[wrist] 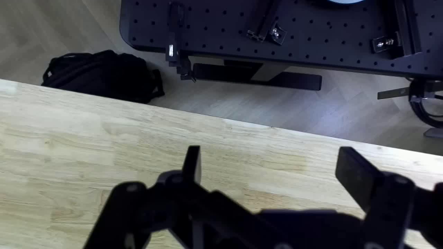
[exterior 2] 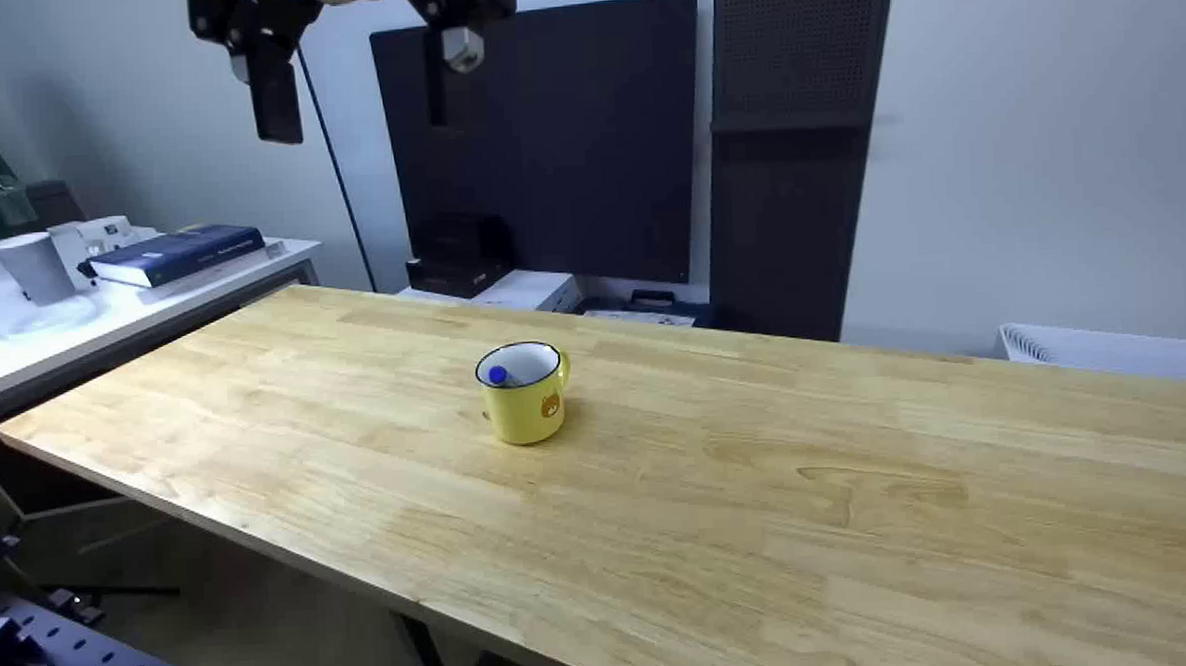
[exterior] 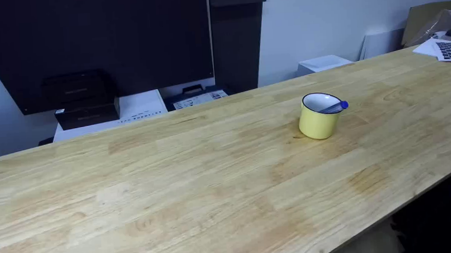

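Currently your jaws stand wide, holding nothing; the mug [exterior 2: 519,416] looks stiff, slick, perhaps breakable: pinch its rim [exterior 2: 533,385], clear of the pen [exterior: 334,107].

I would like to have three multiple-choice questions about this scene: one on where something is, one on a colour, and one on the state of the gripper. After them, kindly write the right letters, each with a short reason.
1. Where is the pen in relation to the mug?
A. Beside it
B. Inside it
C. Underneath it

2. Which colour is the outside of the mug?
A. Yellow
B. Red
C. Green

3. In which state is the gripper?
A. Closed on the mug
B. Closed on the pen
C. Open, holding nothing

Right letters:
1. B, because the pen's body runs down into the mug's opening, with its blue end up.
2. A, because both exterior views show a yellow outer wall.
3. C, because the fingers stand wide apart with nothing between them.
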`<control>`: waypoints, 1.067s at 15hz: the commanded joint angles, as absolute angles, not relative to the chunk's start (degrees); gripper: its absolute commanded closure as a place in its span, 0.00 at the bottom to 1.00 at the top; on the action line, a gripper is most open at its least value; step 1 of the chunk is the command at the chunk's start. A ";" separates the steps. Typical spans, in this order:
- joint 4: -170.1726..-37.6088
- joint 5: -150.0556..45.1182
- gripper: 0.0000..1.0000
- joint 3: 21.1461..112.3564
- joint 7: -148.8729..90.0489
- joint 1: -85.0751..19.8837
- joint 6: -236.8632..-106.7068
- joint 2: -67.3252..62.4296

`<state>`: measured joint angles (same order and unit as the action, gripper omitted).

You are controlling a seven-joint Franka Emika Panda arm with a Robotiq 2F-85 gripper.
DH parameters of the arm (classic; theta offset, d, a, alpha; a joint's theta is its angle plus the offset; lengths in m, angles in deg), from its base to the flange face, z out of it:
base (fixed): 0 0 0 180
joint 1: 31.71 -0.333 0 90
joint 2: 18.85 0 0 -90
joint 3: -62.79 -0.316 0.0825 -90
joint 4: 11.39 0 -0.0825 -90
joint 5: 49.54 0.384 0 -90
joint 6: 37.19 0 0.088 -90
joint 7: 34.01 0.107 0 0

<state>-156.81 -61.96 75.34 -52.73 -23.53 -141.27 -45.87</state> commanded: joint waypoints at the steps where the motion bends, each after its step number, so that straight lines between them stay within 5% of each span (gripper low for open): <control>1: -156.72 -61.91 0.00 75.28 -52.74 -23.50 -141.12 -45.84; 16: -157.04 -62.06 0.00 75.19 -52.17 -23.40 -142.15 -45.90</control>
